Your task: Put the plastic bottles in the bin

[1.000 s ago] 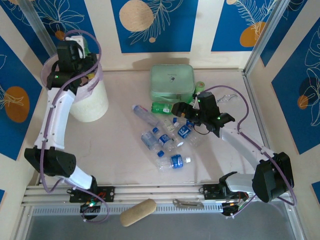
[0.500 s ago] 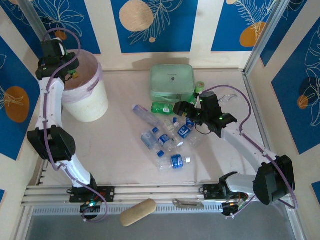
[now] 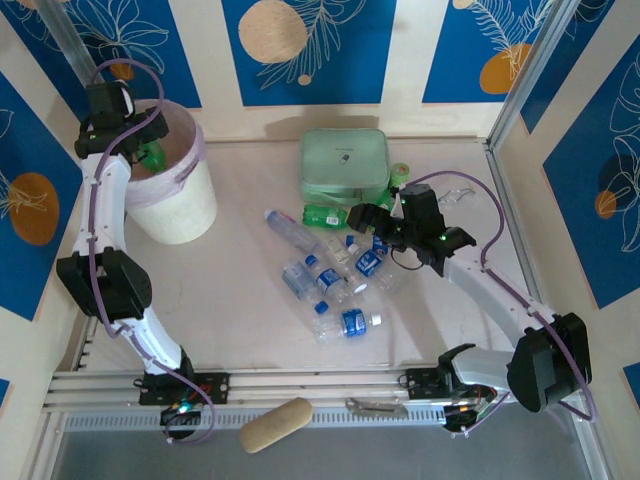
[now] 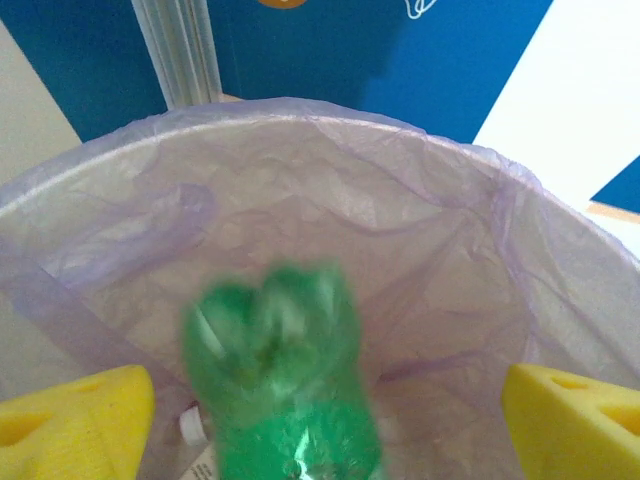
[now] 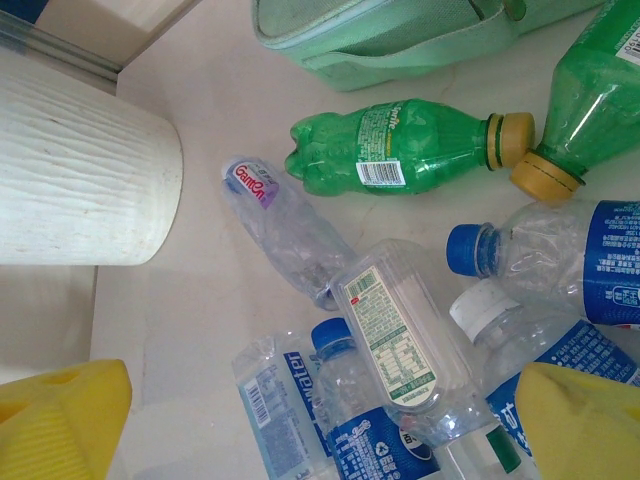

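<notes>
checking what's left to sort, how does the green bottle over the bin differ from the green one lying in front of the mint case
The blurred green bottle is end-on over the bin's lined mouth; the lying green bottle rests sideways on the table by the mint-green case. The first's cap and label can't be made out; the second shows a yellow cap and printed label. Both are green plastic.

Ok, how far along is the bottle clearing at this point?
Early to midway. Done: a white cap low in the bin suggests one bottle inside. In hand: a blurred green bottle sits between the fingers of the open left pincer, over the bin, apparently released. Left: the pile on the table, with the right pincer open above it.
</notes>
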Robot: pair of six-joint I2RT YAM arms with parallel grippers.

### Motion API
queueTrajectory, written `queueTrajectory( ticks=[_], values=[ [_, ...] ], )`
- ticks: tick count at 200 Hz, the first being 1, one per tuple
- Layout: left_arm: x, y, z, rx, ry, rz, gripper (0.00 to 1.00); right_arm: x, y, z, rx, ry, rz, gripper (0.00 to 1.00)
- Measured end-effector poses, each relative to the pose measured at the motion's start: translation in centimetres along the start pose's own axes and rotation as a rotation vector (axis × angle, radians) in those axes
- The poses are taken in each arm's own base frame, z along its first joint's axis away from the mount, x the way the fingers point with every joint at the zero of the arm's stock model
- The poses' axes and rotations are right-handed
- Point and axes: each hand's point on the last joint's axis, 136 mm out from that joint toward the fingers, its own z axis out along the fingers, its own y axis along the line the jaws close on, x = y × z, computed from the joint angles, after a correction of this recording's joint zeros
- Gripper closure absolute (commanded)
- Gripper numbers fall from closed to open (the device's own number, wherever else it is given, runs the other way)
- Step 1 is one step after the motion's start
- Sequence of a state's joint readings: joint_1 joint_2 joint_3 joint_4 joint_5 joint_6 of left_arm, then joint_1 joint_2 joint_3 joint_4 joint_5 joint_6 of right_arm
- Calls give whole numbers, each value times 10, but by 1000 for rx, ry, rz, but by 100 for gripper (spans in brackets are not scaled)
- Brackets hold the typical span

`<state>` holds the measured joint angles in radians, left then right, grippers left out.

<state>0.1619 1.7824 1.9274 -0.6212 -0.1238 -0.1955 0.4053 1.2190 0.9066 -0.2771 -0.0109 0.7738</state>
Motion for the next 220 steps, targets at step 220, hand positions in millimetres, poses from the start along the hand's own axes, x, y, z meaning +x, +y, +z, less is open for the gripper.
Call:
queueTrajectory(
  ticks=[220],
  values=[
    [225,-227,-189,884,217,230,6,18,-46,10,122,59,137,1]
  ],
)
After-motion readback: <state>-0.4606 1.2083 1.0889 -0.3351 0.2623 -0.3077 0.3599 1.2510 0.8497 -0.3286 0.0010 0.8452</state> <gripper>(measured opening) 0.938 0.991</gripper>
